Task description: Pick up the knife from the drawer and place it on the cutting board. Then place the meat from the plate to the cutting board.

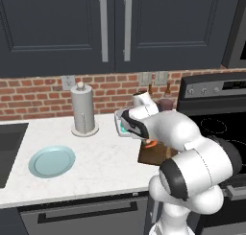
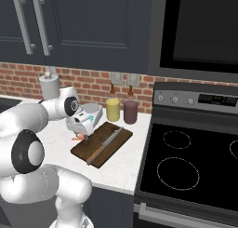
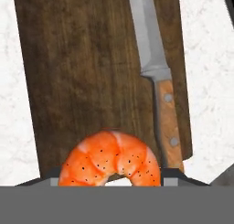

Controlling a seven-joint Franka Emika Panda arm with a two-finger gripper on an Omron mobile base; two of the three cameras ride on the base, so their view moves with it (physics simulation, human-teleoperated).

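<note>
My gripper [image 2: 80, 135] is shut on the meat [image 3: 109, 159], a curled orange-red shrimp, and holds it low over the near left end of the cutting board [image 2: 109, 135]. From the left base the meat [image 1: 150, 143] shows under the hand, at the board [image 1: 154, 156]. The knife [image 3: 157, 81] lies flat along the dark brown board [image 3: 82, 72], with its wooden handle toward me and its blade pointing away. It also appears as a thin diagonal knife [image 2: 107, 143] from the right base. The light blue-green plate [image 1: 52, 161] sits bare at the counter's left. The drawer is in view under the counter.
A paper towel holder [image 1: 84, 111] stands at the back of the counter. A yellow bottle [image 2: 113, 108] and a dark red bottle [image 2: 130, 110] stand behind the board by the brick wall. The stove [image 2: 195, 162] is on the right and a sink [image 1: 7, 152] on the far left.
</note>
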